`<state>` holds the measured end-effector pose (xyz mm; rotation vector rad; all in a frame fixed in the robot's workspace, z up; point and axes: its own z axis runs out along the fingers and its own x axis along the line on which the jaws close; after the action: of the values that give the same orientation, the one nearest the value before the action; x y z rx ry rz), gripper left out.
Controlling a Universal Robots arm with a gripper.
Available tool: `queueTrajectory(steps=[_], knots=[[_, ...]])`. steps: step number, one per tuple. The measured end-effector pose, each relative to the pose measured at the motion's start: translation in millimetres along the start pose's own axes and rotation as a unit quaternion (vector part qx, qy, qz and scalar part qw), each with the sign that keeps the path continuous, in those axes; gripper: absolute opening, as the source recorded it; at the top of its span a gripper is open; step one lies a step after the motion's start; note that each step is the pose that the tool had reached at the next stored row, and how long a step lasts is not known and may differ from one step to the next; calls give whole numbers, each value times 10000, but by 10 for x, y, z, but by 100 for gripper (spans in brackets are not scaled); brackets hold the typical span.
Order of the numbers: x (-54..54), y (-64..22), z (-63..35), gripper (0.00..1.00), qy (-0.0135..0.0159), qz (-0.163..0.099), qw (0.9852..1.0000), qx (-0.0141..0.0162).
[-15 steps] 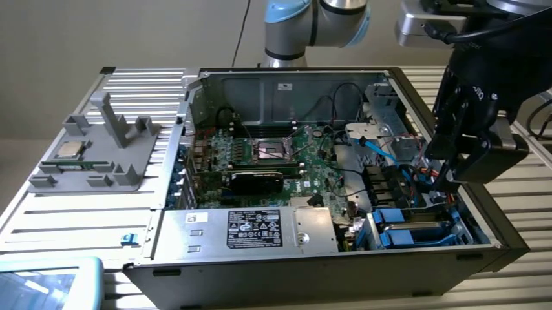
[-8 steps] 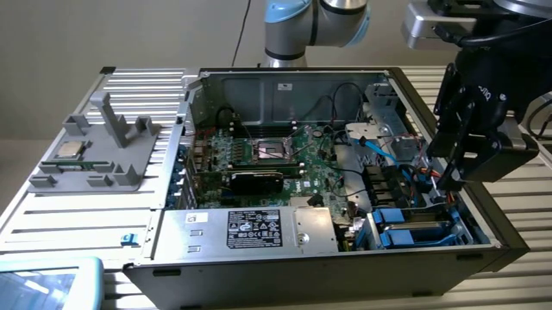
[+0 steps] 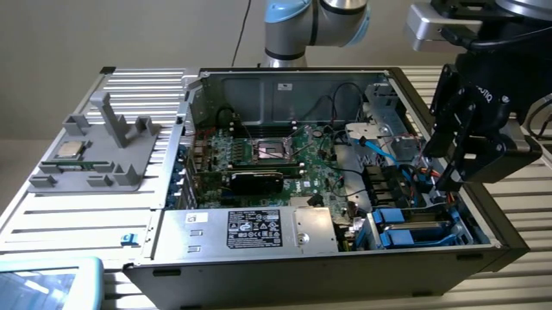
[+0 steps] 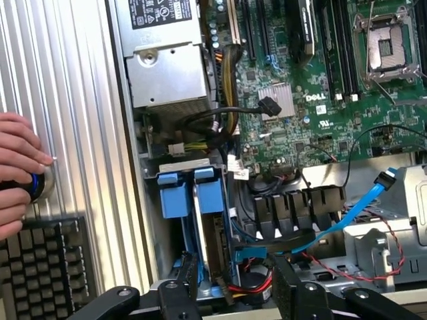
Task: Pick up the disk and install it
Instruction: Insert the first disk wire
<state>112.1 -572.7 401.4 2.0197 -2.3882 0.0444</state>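
Note:
My black gripper (image 3: 448, 177) hangs over the drive bay (image 3: 412, 227) in the corner of the open computer case on the exterior view's right. In the wrist view the gripper (image 4: 233, 297) is open, its two dark fingers (image 4: 179, 293) spread wide just above the bay and holding nothing. The disk (image 4: 213, 247) stands on edge in one bay slot, a blue plastic tab (image 4: 215, 190) at its end. Most of its face is hidden. A second blue tab (image 4: 176, 195) marks the slot beside it.
The case holds a green motherboard (image 3: 267, 161), a silver power supply box (image 3: 250, 229) with a black label and loose blue and black cables (image 4: 373, 193). A grey fixture with a CPU chip (image 3: 69, 150) sits outside. A person's hand (image 4: 17, 167) rests on a round knob beside a keyboard (image 4: 40, 267).

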Motion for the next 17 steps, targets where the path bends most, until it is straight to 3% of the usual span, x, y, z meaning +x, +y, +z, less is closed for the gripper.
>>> queueTrajectory(steps=[3, 7, 8, 9, 12, 16, 17], knots=[[31, -17, 4, 56, 0, -12, 10000, -64], [71, -64, 7, 55, -32, -17, 9999, -98], [82, -77, 9, 55, -46, -17, 9999, -107], [94, -88, 13, 47, -61, -18, 9999, -118], [138, -119, 35, 47, -103, -19, 9998, -176], [214, -145, 71, 47, -183, -22, 9995, -248], [240, -150, 80, 47, -185, -22, 9994, -275]])
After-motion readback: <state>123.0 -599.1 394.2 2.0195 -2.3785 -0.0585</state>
